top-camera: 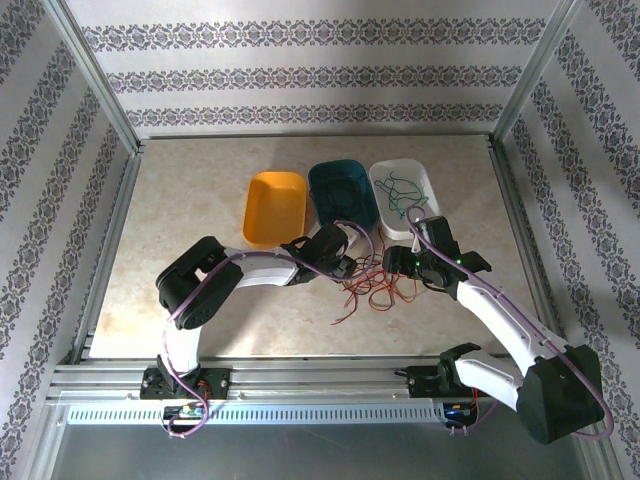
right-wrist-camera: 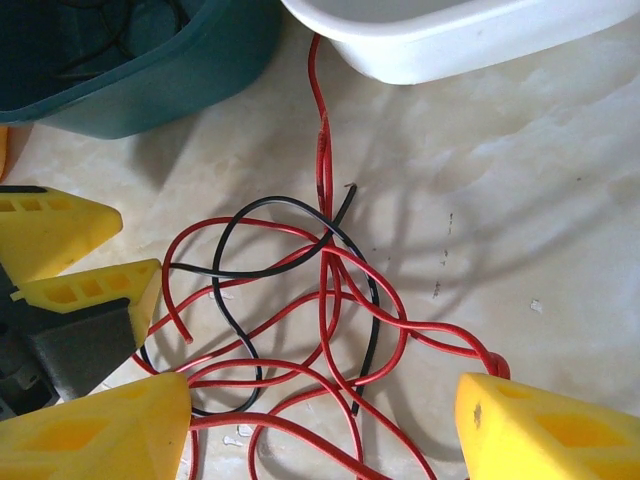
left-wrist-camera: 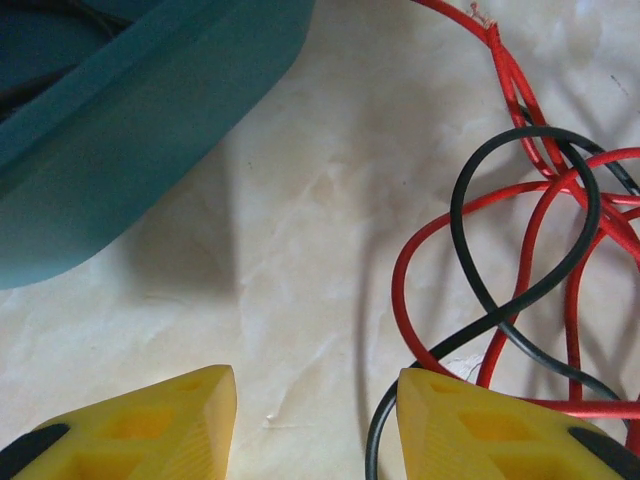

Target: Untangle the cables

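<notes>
1. Cables (top-camera: 372,290), top view: a red-and-black tangle on the table (top-camera: 200,200), just in front of the teal bin (top-camera: 313,190) and the white bin (top-camera: 432,190). Green cables (top-camera: 398,192) lie inside the white bin. Left gripper (top-camera: 345,262), low, and right gripper (top-camera: 398,262), higher, are on either side of the tangle.
2. Left wrist view: fingers spread, gripping nothing. Red and black loops lie just beside one finger.
3. Right wrist view: fingers spread wide, astride the tangle, clamping nothing. One red strand runs towards the white bin.
</notes>
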